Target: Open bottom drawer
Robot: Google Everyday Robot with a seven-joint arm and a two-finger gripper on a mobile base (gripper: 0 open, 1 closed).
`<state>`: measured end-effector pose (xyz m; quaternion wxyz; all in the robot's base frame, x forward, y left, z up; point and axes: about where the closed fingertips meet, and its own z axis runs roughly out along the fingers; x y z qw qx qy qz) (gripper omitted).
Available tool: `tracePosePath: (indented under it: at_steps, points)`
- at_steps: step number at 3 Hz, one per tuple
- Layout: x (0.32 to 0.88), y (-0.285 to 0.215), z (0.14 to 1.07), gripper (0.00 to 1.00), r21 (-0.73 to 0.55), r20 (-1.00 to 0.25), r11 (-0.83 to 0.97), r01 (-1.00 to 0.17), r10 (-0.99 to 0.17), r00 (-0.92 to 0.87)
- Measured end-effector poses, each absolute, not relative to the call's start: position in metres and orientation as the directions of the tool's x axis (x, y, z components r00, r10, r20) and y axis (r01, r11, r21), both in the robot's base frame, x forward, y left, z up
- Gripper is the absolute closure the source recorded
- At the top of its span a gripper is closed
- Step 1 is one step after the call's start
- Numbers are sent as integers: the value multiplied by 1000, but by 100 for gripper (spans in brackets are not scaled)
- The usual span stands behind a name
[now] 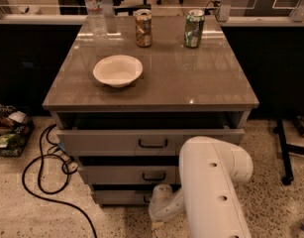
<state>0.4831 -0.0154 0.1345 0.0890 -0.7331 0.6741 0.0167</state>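
The bottom drawer (117,197) is the lowest grey front of the cabinet, just above the floor, and stands out slightly from the cabinet. Its black handle is mostly hidden behind my arm's white wrist. My gripper (154,201) is low at the drawer's front, right at the handle's place, at the end of the white arm (211,182) that reaches in from the lower right. The mid-sized drawer (122,175) and the widest top drawer (107,143) sit above it, both a little pulled out.
On the cabinet top (191,83) stand a white bowl (118,70), two cans (143,28) (193,29) and a water bottle (94,9). A black cable (42,182) loops on the floor at the left. A black stand leg (285,152) is at the right.
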Motion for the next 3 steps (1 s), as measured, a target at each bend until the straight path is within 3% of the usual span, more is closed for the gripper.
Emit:
tracePosePath:
  at_steps: [2,3]
  points:
    - [484,-15,136,87,-108,-145,-76,-991,-985,91]
    - [486,-15,139,100,-107,-145,-75,-991,-985,91]
